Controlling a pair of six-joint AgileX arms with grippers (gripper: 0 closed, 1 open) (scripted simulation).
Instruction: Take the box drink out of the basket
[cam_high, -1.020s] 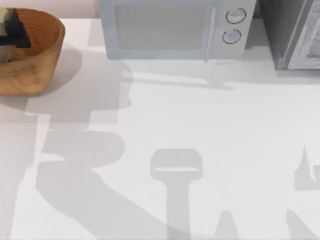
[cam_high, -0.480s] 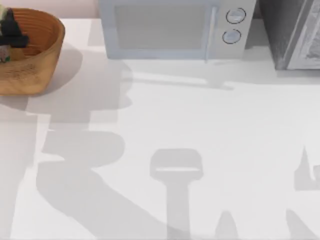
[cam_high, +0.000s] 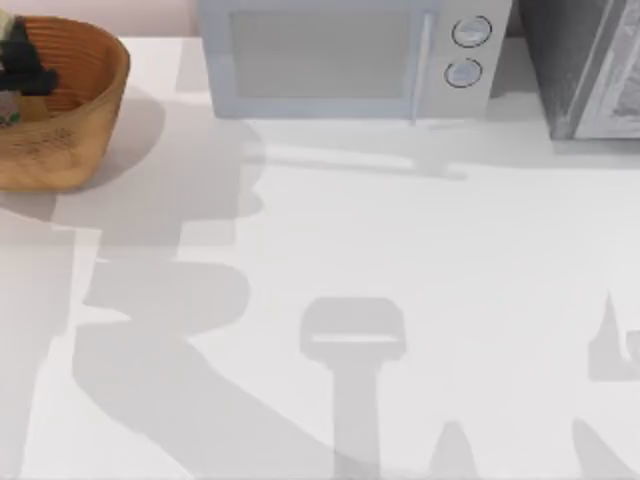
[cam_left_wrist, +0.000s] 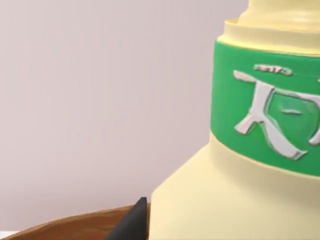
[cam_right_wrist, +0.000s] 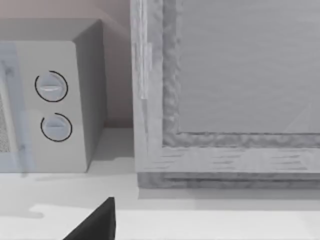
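At the surface's far left, the left tool is seen inside the basket, apparently pinching the drink, which is judged partly raised above the rim. Full removal and setting down remain. The right tool is parked; its state cannot be told.
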